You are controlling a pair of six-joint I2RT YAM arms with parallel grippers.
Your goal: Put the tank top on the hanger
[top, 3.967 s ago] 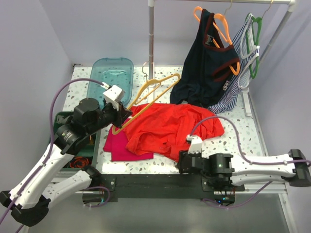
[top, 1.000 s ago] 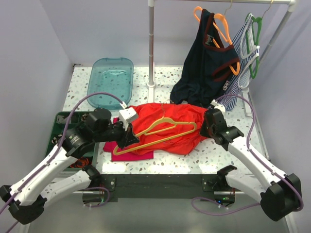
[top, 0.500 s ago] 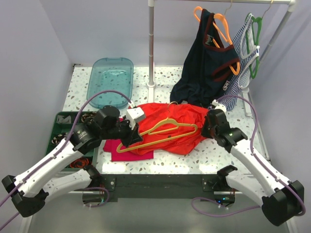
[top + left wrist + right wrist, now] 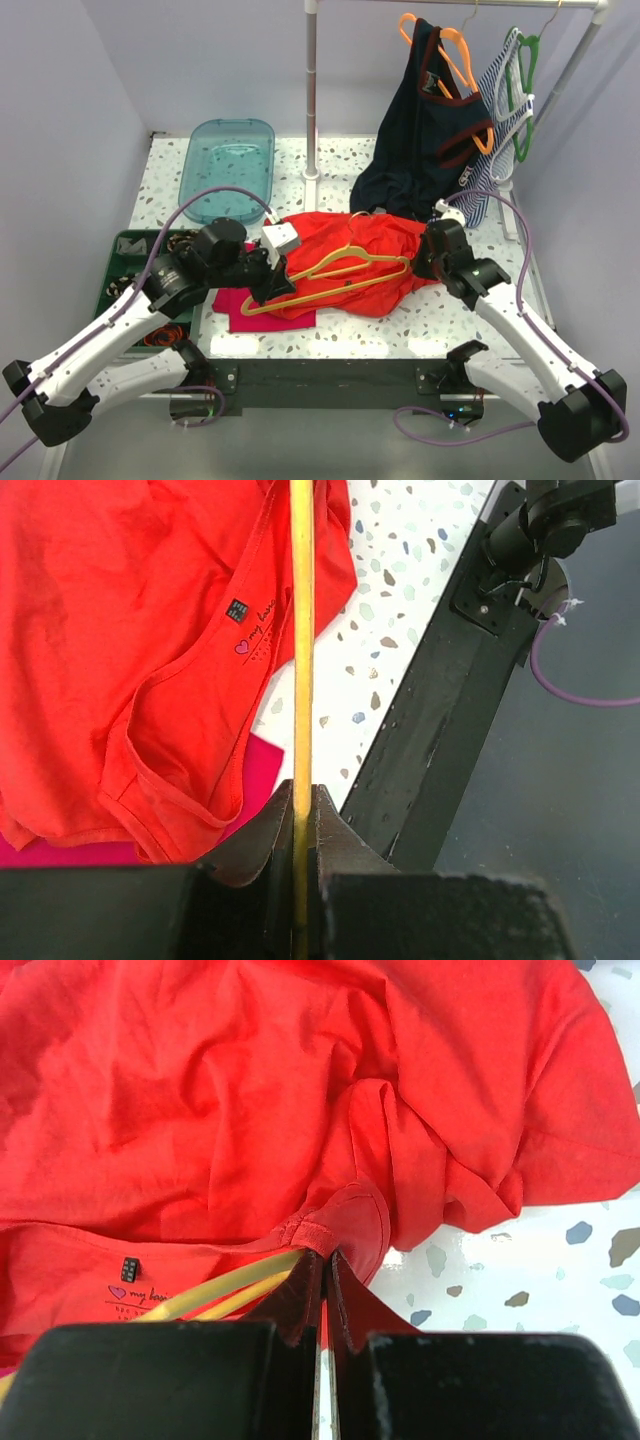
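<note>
Since four seconds ago, the hanger (image 4: 302, 630) has come down across the tank top (image 4: 380, 240) mid-surface (image 4: 340, 160). Left fingers (image 4: 272, 285) clench one hanger end; right fingers (image 4: 425, 262) pinch the tank top's right edge. One hanger, one tank top.

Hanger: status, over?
Left gripper shut on hanger bar. Right gripper pinching tank top edge at hanger's tip. Hanger lies across the top, not dressed yet. Pink cloth underneath, nothing blocking.
</note>
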